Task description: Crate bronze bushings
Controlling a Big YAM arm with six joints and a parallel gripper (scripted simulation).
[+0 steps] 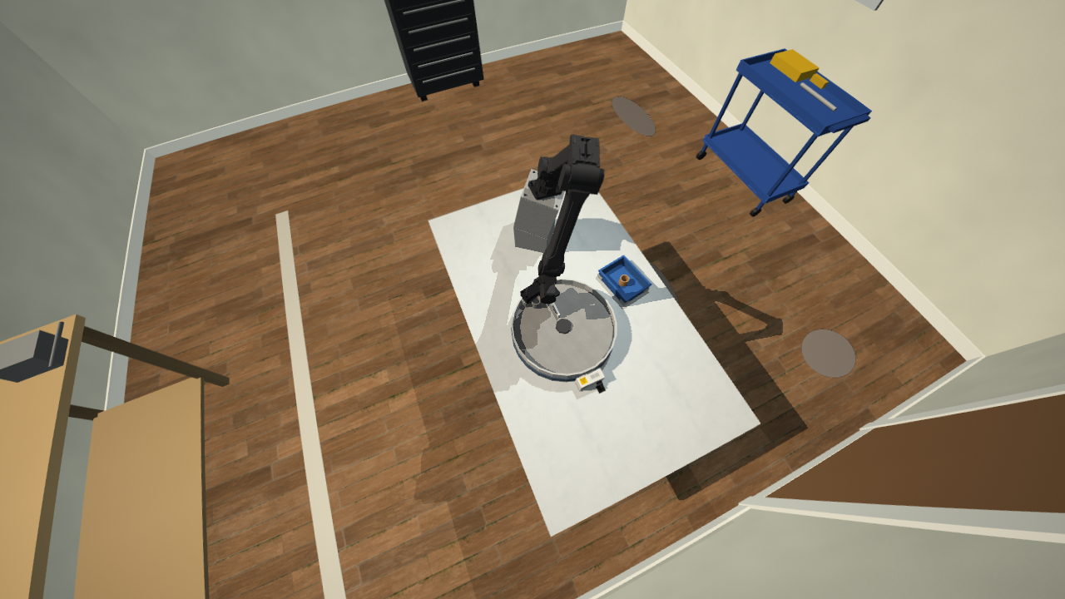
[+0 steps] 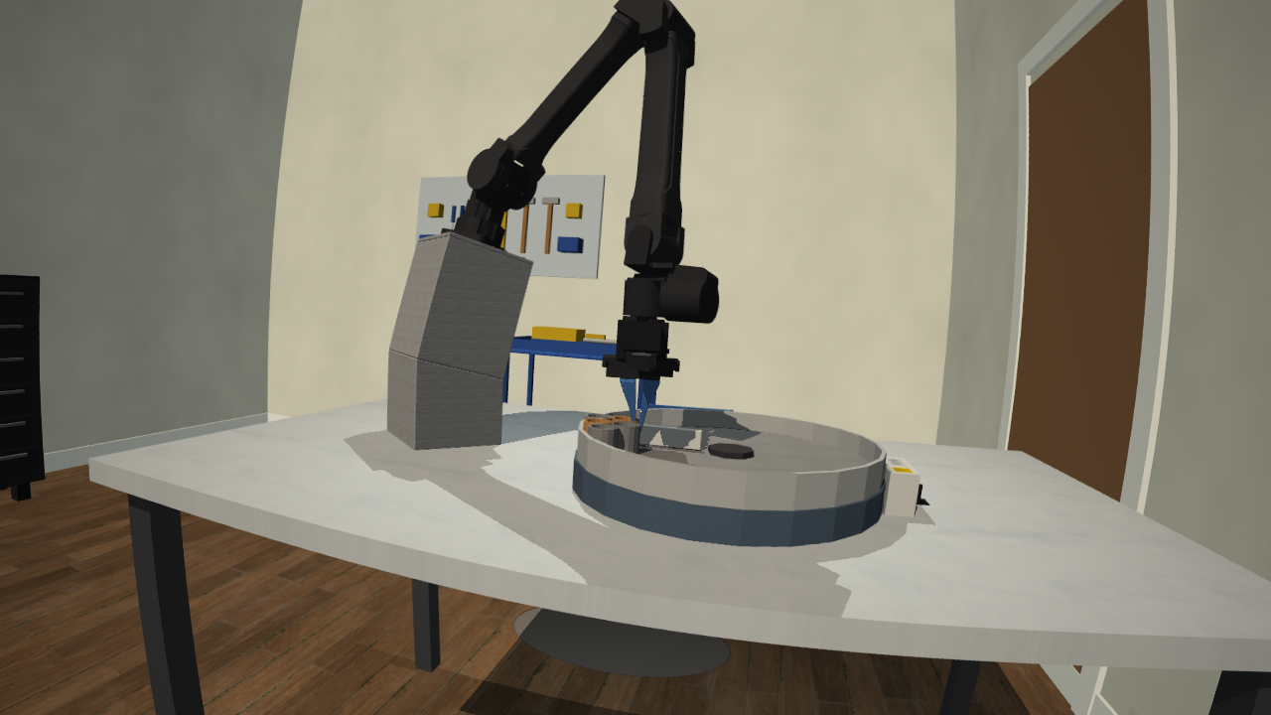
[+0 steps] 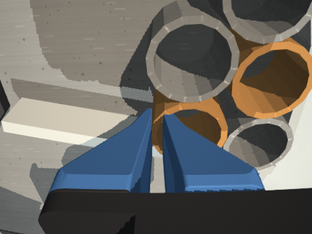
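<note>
My gripper (image 2: pixel 637 421) (image 3: pixel 157 117) is down at the turning table (image 1: pixel 573 353) (image 2: pixel 728 496), its blue fingertips shut on the near wall of a bronze bushing (image 3: pixel 195 106), one finger inside it and one outside. That bushing stands upright in a tight cluster. Another bronze bushing (image 3: pixel 238 94) stands to its upper right. A large steel bushing (image 3: pixel 188 97) touches it above, a small steel bushing (image 3: pixel 289 138) is at its right, and another steel bushing (image 3: pixel 270 39) is at the top right. The blue crate (image 1: pixel 637 292) holds one bronze bushing (image 1: pixel 624 279). The arm hides the cluster in the top view.
A pale bar (image 2: pixel 677 436) (image 3: pixel 65 116) stands inside the turning table left of the fingers in the wrist view, near the dark hub (image 1: pixel 563 326) (image 2: pixel 730 451). The table's raised rim surrounds the cluster. A small control box (image 1: pixel 589 380) (image 2: pixel 901 492) adjoins the rim. The grey pedestal (image 2: pixel 457 391) carries the arm.
</note>
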